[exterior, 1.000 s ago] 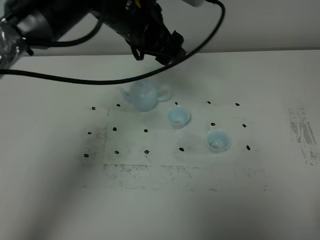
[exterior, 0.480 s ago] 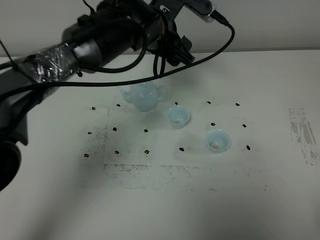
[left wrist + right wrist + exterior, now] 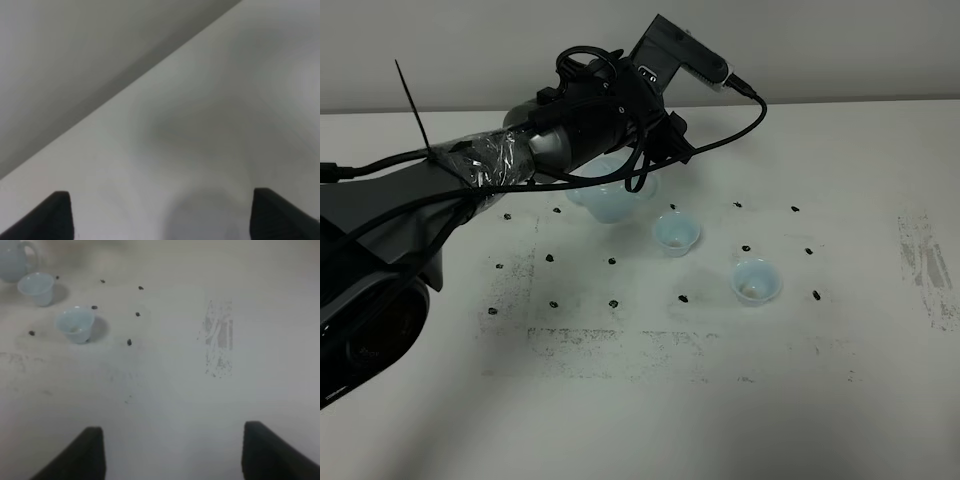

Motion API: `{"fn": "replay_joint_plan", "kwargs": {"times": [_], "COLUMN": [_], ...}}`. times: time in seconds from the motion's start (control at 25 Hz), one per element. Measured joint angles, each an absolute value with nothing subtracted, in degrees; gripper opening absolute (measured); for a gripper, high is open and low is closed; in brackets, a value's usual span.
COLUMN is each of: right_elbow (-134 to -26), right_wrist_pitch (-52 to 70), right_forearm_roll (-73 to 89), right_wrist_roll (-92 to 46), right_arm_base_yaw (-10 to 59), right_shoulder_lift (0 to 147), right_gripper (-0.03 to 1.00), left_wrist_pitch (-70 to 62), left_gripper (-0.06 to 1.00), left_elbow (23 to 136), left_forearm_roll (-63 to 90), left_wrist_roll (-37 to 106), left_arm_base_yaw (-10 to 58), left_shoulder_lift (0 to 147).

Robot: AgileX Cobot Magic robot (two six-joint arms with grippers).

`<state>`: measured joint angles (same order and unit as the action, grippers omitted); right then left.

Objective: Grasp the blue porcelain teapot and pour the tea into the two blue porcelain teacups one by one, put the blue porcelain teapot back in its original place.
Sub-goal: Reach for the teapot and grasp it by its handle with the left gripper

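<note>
White table with its load. The blue porcelain teapot stands on it just below the left gripper, partly hidden by the arm. The nearer teacup stands just beyond the teapot from the gripper, and the farther teacup is more distant still and apart from the first. Black dot marks lie in rows around all three. A grey scuffed patch lies well away from the gripper.

Lighting the surface dimly and evenly, in a grey-green cast without glare. Shading softly along the near left of the high view. Blurring the whole left wrist view, smearing the dark fingers. Looking slightly soft in the right wrist view.
</note>
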<state>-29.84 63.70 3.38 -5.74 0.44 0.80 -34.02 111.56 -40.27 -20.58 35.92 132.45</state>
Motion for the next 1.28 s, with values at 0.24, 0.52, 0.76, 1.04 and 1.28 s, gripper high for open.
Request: {"fn": "replay_joint_plan", "kwargs": {"times": [0.24, 0.52, 0.76, 1.04, 1.28], "right_elbow": [-29.8, -29.8, -29.8, -29.8, -29.8], "right_wrist_pitch": [63.7, 63.7, 63.7, 63.7, 63.7], "right_forearm_roll": [3.4, 3.4, 3.4, 3.4, 3.4], "right_wrist_roll": [-5.7, -5.7, -5.7, -5.7, -5.7], "right_arm_base_yaw": [0.4, 0.4, 0.4, 0.4, 0.4], "right_shoulder_lift": [0.8, 0.8, 0.8, 0.8, 0.8], "right_gripper": [0.56, 0.56, 0.56, 0.56, 0.56], "left_wrist_pitch": [-35.6, -35.9, -36.3, -37.6, -39.9], "left_gripper": [0.69, 0.69, 0.69, 0.69, 0.68], "left_elbow": [111.6, 111.6, 111.6, 111.6, 111.6], "left_forearm_roll": [-40.7, -42.7, -42.7, -38.3, -33.3], "left_wrist_roll": [-20.5, -19.0, -13.6, -6.8, -2.0], "left_arm_base_yaw": [35.9, 35.9, 35.9, 35.9, 35.9], "left_shoulder_lift": [133.6, 133.6, 133.6, 133.6, 133.6]}}
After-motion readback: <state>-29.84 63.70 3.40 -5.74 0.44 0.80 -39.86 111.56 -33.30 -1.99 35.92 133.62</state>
